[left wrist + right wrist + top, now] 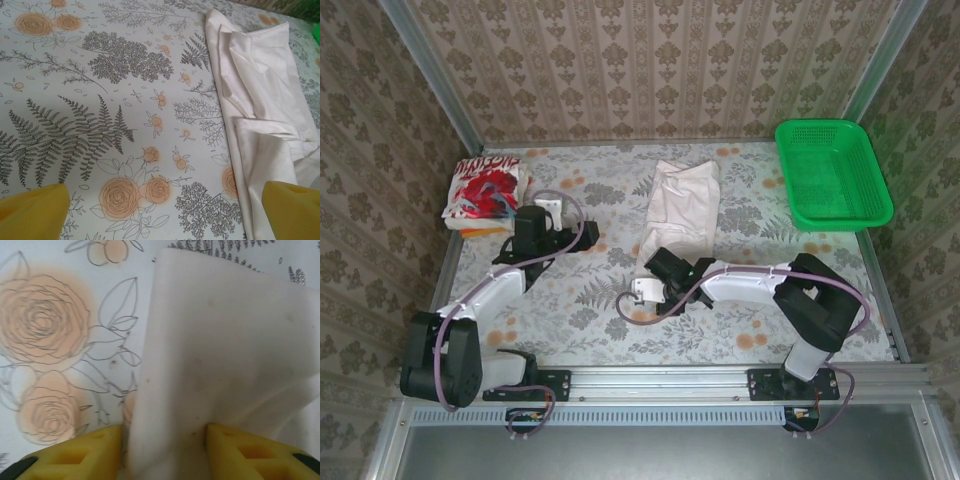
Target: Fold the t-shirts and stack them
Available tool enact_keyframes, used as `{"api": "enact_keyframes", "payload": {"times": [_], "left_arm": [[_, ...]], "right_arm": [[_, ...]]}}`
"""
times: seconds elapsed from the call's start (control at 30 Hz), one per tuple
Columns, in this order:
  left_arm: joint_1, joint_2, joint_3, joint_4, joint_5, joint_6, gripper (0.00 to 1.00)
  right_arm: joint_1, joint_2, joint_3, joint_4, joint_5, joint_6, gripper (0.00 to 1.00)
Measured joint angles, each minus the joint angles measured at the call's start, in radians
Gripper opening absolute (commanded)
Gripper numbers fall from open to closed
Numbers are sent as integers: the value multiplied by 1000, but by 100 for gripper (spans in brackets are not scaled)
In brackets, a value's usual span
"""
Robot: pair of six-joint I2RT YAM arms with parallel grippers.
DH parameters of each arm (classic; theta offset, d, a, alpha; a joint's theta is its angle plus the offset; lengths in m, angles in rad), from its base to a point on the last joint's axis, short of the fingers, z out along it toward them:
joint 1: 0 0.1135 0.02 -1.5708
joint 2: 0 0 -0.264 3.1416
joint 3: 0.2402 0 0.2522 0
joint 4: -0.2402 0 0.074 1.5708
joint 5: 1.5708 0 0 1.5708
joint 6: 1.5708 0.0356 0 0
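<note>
Plain shirt (682,210): mid-tabletop, right of centre, crumpled, partly doubled over itself. Long axis runs near-to-far, far end leaning a bit right. Not folded yet.

Near end of plain shirt sits between the jaws of R end effector (655,268). Wrist view: a cloth fold fills the gap of the R end effector (165,440), yellow pads (75,457) closing on it from both sides, not yet grasping the hem. Grip is closing at the near-left corner, and the rest of the shirt lies away from it, toward the far wall.

L end effector (582,235): left of the shirt, near but apart, pointing at its left edge. Wrist view: L end effector (164,200) is released, jaws wide, nothing between them but bare tabletop (125,125). Shirt's left edge is at the right of that view.

Print shirt (485,188): far-left corner, looks already folded, so prob. the stack base. Well apart from both arms, L arm nearer to it.

Basket (840,218): far right, not involved.

Judgement: early in the fold of the plain shirt. R arm is just closing on the near corner, so the next move works along the long axis, near end toward far end, or a lift to spread. A one-corner grip may drag the cloth askew. L would need the other near corner, which lies right of R's grip, an awkward reach.
</note>
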Motion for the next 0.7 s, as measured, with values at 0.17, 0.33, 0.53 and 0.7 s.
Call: {"api": "enact_keyframes", "payload": {"times": [0.17, 0.33, 0.53, 0.7], "left_arm": [[-1, -1, -18, 2, 0, 0, 100], [-35, 20, -23, 26, -8, -1, 100], [-136, 146, 15, 61, -40, -60, 100], [-235, 319, 109, 112, -69, -171, 98]], "right_arm": [[-3, 16, 10, 20, 47, -34, 7], [-2, 7, 11, 23, 53, -45, 0], [-6, -116, -42, -61, 10, -42, 0], [-8, -279, -77, -177, -20, -42, 0]]}}
